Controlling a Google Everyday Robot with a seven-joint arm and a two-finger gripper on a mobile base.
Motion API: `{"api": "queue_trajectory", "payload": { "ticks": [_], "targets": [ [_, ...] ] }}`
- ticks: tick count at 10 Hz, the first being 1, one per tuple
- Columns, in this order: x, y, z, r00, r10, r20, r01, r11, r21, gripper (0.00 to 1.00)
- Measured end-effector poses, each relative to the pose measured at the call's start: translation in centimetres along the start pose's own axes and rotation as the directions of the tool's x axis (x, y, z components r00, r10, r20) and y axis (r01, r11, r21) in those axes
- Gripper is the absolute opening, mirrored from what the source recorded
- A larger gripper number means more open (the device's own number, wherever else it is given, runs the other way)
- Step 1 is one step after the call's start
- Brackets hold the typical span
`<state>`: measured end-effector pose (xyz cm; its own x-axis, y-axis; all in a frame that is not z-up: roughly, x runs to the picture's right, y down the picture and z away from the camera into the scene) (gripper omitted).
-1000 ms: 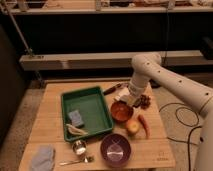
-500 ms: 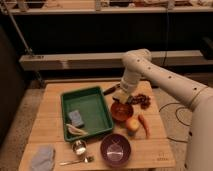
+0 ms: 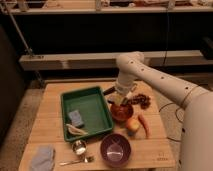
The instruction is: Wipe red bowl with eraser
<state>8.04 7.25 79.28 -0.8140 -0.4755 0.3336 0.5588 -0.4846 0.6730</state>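
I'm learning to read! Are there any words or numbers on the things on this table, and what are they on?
No words or numbers can be read.
There is a small dark mark on the table near its front right corner, too small to read.
The green tray, red bowl and purple bowl show no labels.
The tool hangs just over the red bowl; no writing shows on it either.

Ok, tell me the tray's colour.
Green tray, camera view; the tool hovers over the red bowl.
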Motion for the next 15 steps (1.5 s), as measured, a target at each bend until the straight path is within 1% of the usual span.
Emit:
{"api": "queue_trajectory", "payload": {
  "ticks": [2,4,5,7,8,10,11,15],
  "targets": [
    [-0.5,-0.8,0.7,1.0,-0.016,0.006,0.015,1.0,0.023,0.2],
    [-1.6,-1.6,1.7,1.0,-0.024,0.01,0.024,0.998,0.054,0.2],
    [-2.0,-1.7,1.8,1.0,-0.023,0.008,0.022,0.998,0.06,0.2],
    [-3.9,-1.6,1.8,1.0,-0.008,-0.001,0.008,0.997,0.074,0.2],
    [-4.8,-1.4,1.8,1.0,0.002,-0.005,-0.001,0.997,0.077,0.2],
    [-5.4,-1.1,1.7,1.0,0.013,-0.01,-0.013,0.997,0.076,0.2],
    [-6.3,-0.6,1.6,1.0,0.03,-0.009,-0.029,0.997,0.075,0.2],
    [-7.9,1.8,0.5,0.996,0.089,-0.019,-0.088,0.995,0.051,0.2]
  ]
}}
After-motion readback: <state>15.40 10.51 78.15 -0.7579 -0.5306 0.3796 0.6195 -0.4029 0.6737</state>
